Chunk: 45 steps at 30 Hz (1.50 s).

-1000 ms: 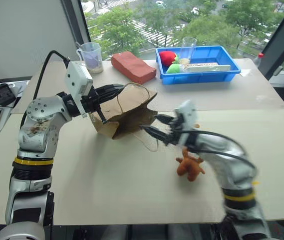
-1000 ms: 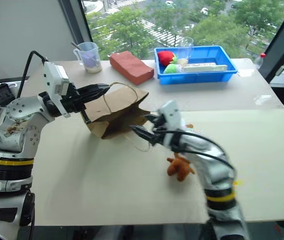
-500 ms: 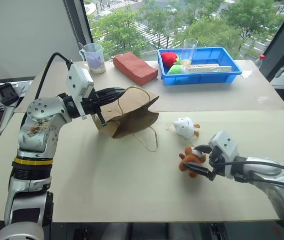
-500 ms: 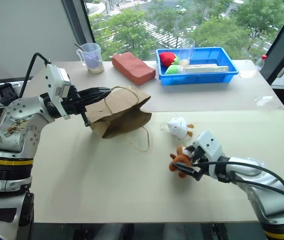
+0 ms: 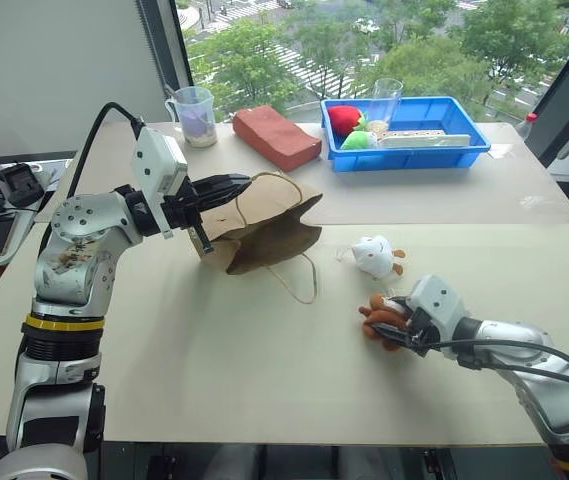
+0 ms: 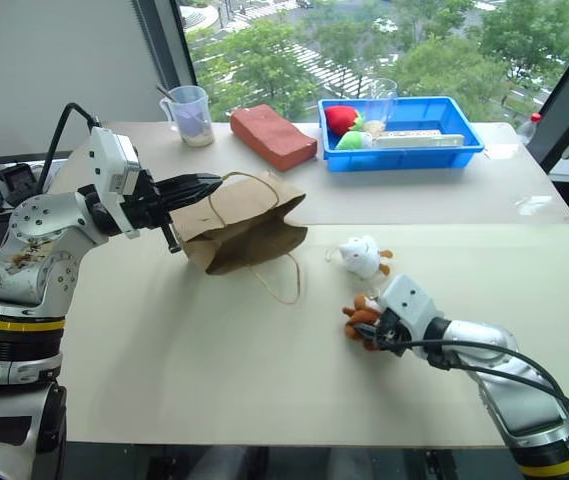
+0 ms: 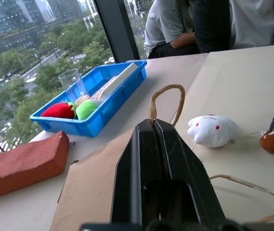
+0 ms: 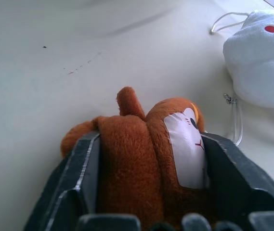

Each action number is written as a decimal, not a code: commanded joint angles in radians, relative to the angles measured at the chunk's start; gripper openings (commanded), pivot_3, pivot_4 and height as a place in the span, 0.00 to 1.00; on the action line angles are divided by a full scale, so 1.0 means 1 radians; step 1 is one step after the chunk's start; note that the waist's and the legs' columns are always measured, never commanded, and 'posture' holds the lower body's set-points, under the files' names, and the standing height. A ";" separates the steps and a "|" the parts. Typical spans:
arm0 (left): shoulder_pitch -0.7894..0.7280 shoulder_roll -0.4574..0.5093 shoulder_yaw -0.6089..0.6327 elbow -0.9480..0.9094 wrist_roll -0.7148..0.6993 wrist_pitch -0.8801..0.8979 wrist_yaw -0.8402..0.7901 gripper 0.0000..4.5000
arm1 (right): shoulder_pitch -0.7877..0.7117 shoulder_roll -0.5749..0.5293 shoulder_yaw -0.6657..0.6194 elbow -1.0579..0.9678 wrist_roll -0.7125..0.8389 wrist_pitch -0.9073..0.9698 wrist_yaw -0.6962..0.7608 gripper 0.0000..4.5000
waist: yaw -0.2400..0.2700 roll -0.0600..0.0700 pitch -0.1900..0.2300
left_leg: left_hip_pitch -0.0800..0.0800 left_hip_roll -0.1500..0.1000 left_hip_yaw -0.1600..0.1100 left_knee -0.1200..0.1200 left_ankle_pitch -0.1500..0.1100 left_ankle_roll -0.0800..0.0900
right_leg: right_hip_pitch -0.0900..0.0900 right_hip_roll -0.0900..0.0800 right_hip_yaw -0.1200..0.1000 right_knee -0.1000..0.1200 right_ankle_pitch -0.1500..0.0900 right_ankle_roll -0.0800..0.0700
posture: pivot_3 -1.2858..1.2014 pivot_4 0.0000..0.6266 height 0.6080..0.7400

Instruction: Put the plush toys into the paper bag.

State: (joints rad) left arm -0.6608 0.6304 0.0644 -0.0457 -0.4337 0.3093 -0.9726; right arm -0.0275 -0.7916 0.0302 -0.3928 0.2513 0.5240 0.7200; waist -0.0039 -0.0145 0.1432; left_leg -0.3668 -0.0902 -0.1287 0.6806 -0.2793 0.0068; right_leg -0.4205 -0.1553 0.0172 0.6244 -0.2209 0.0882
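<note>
Our right fingers [image 8: 146,211] grip the monkey [image 8: 146,154], half-closed; left fingers [image 7: 158,159] pinch the bag [image 5: 264,225] handle, fully closed. We should squeeze firmly, lift clear of the counter [image 5: 214,370], then travel toward 10 o'clock to the bag mouth.

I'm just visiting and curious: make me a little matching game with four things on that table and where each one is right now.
Things:
1. brown monkey toy
2. white plush toy
3. paper bag
4. red brick-shaped block

Places:
A. loose on the table, between the bag and the monkey
B. near the window, beside the blue tray
C. between the right gripper's fingers
D. its handle pinched by the left gripper

Pairs: 1-C, 2-A, 3-D, 4-B
</note>
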 commanded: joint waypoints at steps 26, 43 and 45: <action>-0.080 -0.024 0.004 -0.044 -0.027 0.025 0.017 0.00 | -0.690 0.655 0.191 0.446 -0.027 0.063 -0.283 0.07 | -0.026 -0.001 0.000 | -0.003 0.001 -0.002 -0.003 0.002 -0.004 | -0.006 0.001 -0.001 0.005 0.002 -0.002 | 0.52 0.24 1.00; -0.073 -0.036 -0.002 -0.035 -0.008 0.014 0.011 0.00 | -0.777 0.862 0.119 0.732 -0.032 -0.134 -0.269 0.82 | -0.060 0.000 0.000 | -0.003 0.002 -0.003 -0.004 0.002 -0.005 | -0.009 0.001 -0.001 0.007 0.002 -0.002 | 0.52 0.24 1.00; -0.068 -0.037 -0.003 -0.030 -0.002 0.008 0.011 0.00 | -0.746 0.834 0.128 0.671 -0.023 -0.113 -0.228 0.99 | -0.062 0.000 0.000 | -0.003 0.002 -0.003 -0.004 0.002 -0.005 | -0.009 0.001 -0.001 0.007 0.002 -0.002 | 0.52 0.24 1.00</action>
State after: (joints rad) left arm -0.7247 0.5834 0.0498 -0.0565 -0.4336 0.3368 -0.9617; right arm -0.7804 0.0508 0.1650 0.3624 0.2060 0.4077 0.4554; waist -0.0658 -0.0148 0.1431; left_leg -0.3698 -0.0887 -0.1317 0.6764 -0.2776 0.0019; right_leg -0.4293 -0.1539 0.0166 0.6313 -0.2191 0.0861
